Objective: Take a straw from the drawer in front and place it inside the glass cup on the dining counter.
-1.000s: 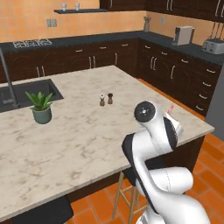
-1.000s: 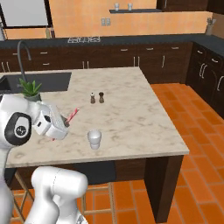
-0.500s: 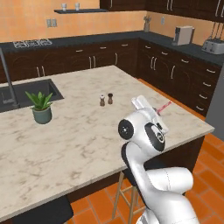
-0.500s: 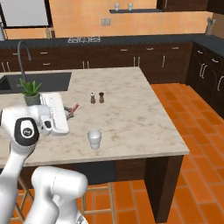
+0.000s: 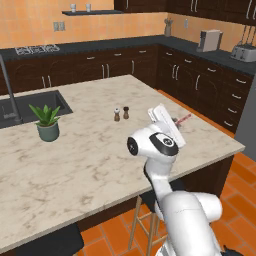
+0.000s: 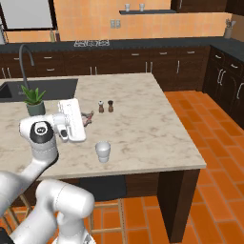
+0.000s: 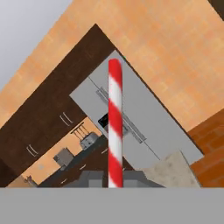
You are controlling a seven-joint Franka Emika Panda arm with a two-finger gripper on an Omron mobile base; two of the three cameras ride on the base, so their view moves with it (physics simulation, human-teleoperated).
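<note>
Left base view: you see the gripper [image 5: 172, 121] raised over the dining counter [image 5: 90, 150], with the straw [image 5: 183, 118] sticking out toward the counter's far edge. You're in the carrying step.

Right base view: the glass cup [image 6: 103, 151] stands empty near the front edge, just beside the hand. Next you must tip the straw downward over its mouth.

Hand view: the fingers pinch the striped straw's base.

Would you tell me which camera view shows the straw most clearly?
The hand view: the straw runs up the middle, its red and white stripes plain. The left base view shows a thin pink tip beyond the hand; the right base view shows a reddish bit beside it.
</note>
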